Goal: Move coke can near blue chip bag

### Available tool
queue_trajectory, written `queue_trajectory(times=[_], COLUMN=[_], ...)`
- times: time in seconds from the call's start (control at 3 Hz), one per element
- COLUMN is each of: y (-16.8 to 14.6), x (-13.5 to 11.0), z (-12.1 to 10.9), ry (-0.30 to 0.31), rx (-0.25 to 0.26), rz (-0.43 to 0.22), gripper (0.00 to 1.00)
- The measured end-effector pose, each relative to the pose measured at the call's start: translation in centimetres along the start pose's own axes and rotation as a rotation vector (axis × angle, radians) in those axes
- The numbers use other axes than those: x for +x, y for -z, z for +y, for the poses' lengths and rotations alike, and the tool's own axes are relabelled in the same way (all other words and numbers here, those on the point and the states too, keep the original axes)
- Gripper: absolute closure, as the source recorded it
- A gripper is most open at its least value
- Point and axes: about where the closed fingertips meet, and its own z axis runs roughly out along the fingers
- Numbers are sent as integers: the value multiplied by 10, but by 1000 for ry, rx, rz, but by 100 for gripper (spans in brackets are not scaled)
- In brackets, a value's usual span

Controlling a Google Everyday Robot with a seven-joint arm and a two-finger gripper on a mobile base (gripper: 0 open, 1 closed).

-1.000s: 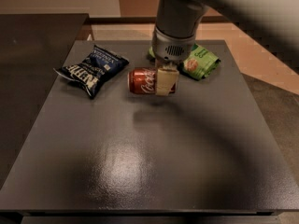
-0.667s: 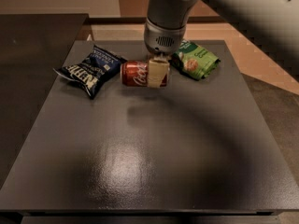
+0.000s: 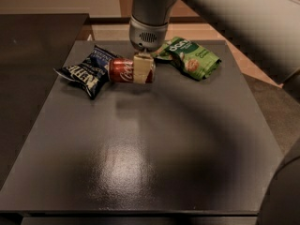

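The coke can (image 3: pixel 123 70) is held on its side a little above the back of the dark table (image 3: pixel 150 139), its left end touching the blue chip bag (image 3: pixel 86 69). The bag is dark navy with white lettering and lies crumpled at the back left. My gripper (image 3: pixel 143 69) comes down from above at the can's right end and is shut on it; a pale finger pad (image 3: pixel 141 68) covers the can's right part.
A green chip bag (image 3: pixel 191 56) lies at the back right, close to the gripper's right side. My big grey arm (image 3: pixel 225 13) crosses the upper right. A darker counter (image 3: pixel 33 55) lies to the left, and floor shows to the right.
My gripper has carried the coke can leftward along the back of the table, from beside the green bag to where the can touches the blue chip bag.
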Motion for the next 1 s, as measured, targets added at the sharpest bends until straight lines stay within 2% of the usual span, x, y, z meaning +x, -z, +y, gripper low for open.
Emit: queue_trajectory(times=[0.33, 1.0], y=[-13, -31], x=[-8, -4], z=[-8, -22], ry=[-9, -43], rx=[-13, -24], rz=[5, 11], gripper=[100, 59])
